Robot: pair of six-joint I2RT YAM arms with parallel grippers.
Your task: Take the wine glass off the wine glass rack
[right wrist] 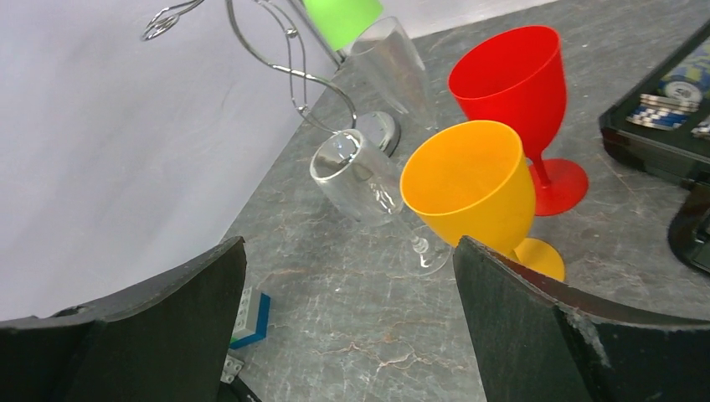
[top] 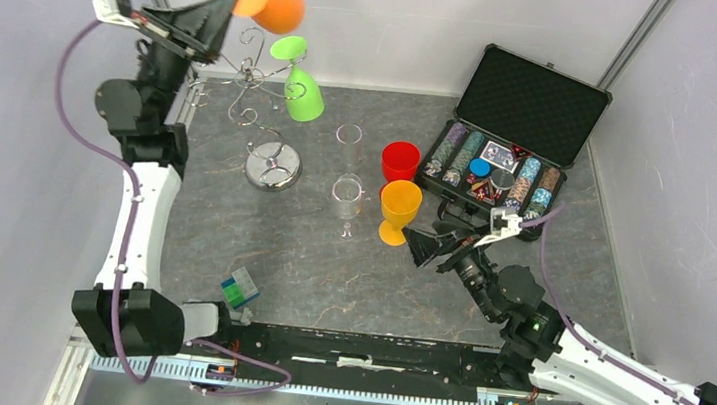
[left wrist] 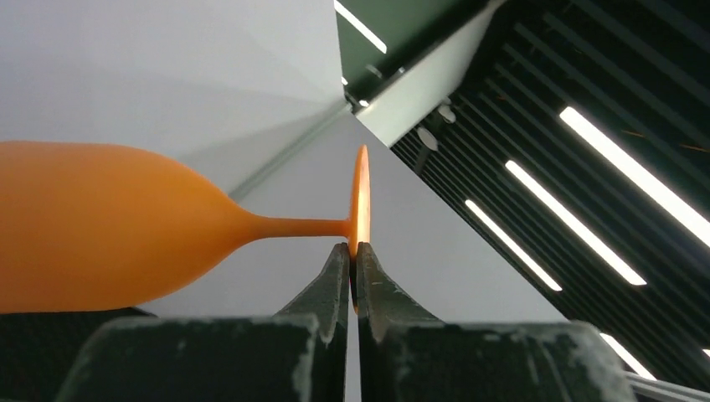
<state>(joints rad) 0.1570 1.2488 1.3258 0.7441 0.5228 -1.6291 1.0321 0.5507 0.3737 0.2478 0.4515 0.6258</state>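
An orange wine glass (top: 275,3) lies sideways in the air at the back left, above the arms of the wine glass rack (top: 258,86). My left gripper (top: 230,4) is shut on the rim of its foot. In the left wrist view the fingertips (left wrist: 338,266) pinch the thin foot disc (left wrist: 361,197), and the bowl (left wrist: 100,226) points left. A green wine glass (top: 302,93) hangs upside down on the silver rack, above the rack's mirrored base (top: 273,167). My right gripper (top: 427,245) is open and empty, well above the table near a yellow goblet (top: 399,210).
A clear glass (top: 347,197), a second clear glass (top: 349,134) and a red goblet (top: 400,160) stand mid-table. An open poker chip case (top: 513,128) sits at the back right. A small toy brick (top: 240,289) lies near the front. Grey walls surround the table.
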